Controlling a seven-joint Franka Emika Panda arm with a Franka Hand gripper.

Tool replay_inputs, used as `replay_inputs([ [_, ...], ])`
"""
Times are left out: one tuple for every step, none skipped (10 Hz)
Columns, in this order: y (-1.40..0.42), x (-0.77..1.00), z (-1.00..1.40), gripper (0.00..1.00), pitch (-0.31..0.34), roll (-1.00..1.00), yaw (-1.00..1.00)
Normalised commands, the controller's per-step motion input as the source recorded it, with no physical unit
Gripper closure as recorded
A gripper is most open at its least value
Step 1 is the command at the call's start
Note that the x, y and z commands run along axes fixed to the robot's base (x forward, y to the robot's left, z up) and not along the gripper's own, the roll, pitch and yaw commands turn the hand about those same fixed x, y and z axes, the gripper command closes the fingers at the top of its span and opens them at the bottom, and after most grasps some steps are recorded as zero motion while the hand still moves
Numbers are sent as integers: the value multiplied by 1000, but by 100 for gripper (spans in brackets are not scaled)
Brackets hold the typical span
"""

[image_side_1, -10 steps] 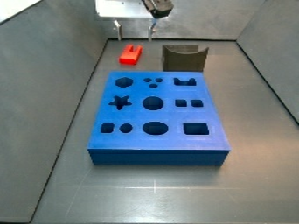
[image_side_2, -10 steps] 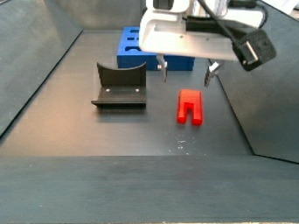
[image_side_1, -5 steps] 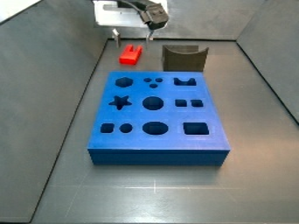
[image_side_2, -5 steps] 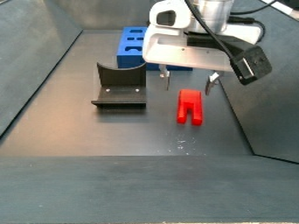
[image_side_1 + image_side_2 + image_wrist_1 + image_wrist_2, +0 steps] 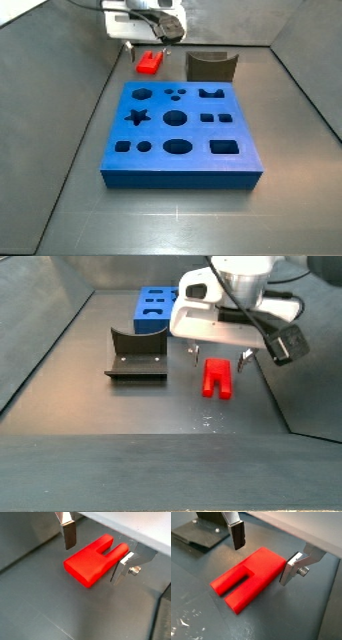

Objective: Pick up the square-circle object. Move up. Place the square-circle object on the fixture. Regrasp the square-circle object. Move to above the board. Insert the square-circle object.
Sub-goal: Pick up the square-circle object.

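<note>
The square-circle object (image 5: pixel 92 560) is a small red block with two prongs and a slot, lying flat on the grey floor (image 5: pixel 218 378) (image 5: pixel 148 63). My gripper (image 5: pixel 93 563) is open and hangs low right over it. In both wrist views one finger (image 5: pixel 238 538) stands on each side of the block (image 5: pixel 248 577), and neither touches it. The gripper (image 5: pixel 218 356) has nothing in it. The dark fixture (image 5: pixel 136 354) stands beside the block (image 5: pixel 210 66). The blue board (image 5: pixel 181 130) with shaped holes lies apart from both.
Grey walls enclose the floor on all sides. In a side view the board (image 5: pixel 156 306) lies behind the gripper, near the far wall. The silver finger plate (image 5: pixel 122 565) carries a small screw.
The gripper has come down toward the red block and now straddles it. The block, fixture and board have not moved.
</note>
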Motion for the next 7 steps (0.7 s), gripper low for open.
replay_inputs([
  [49, -34, -534, 0, -261, 0, 31],
  [23, -143, -497, 0, -276, 0, 29],
  [9, -260, -274, 0, -231, 0, 34],
  [-23, 0, 0, 0, 0, 33, 0],
  [0, 0, 0, 0, 0, 10, 0],
  [0, 0, 0, 0, 0, 0, 0],
  [0, 0, 0, 100, 0, 0, 0],
])
